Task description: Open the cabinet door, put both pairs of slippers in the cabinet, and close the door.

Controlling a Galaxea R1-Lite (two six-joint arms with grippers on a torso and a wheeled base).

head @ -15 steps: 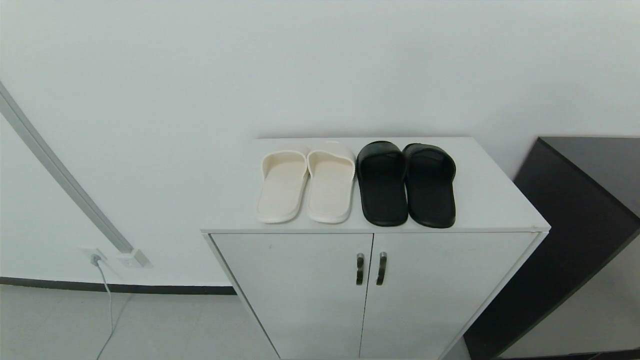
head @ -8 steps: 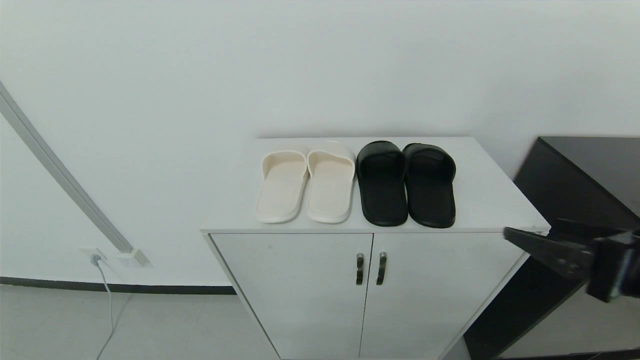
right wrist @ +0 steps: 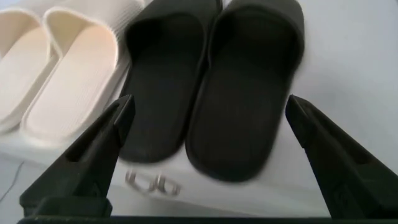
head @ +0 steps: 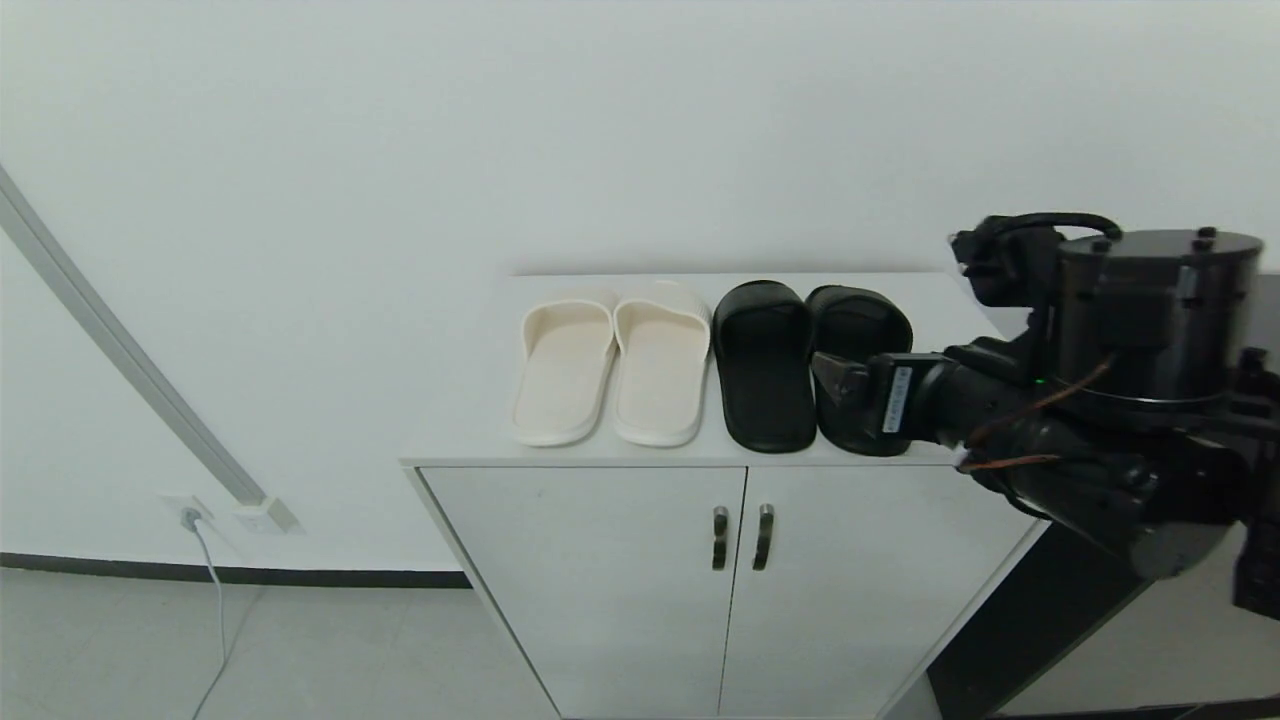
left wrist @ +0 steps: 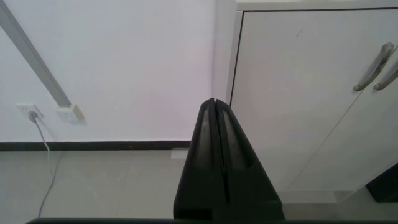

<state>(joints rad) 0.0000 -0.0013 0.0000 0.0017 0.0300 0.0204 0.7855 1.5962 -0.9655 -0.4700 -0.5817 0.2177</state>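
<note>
Two pairs of slippers sit side by side on top of the white cabinet, toes toward the wall: the cream pair on the left and the black pair on the right, the inner slippers of the two pairs just beside each other. Both cabinet doors are shut, and their two dark handles stand upright next to each other at the middle seam. The right tool hangs above the near right part of the cabinet top, over the black pair. Its fingers are spread wide, one on either side of that pair in the right wrist view, and touch neither slipper. In the head view, its arm covers part of the rightmost black slipper. The left tool has its fingers pressed flat together with nothing between them. It is low, on the near side of the cabinet's left edge and apart from the door. On the wall to the left are a slanted grey conduit and a socket with a cable running down to the floor. A dark piece of furniture stands right of the cabinet.
</note>
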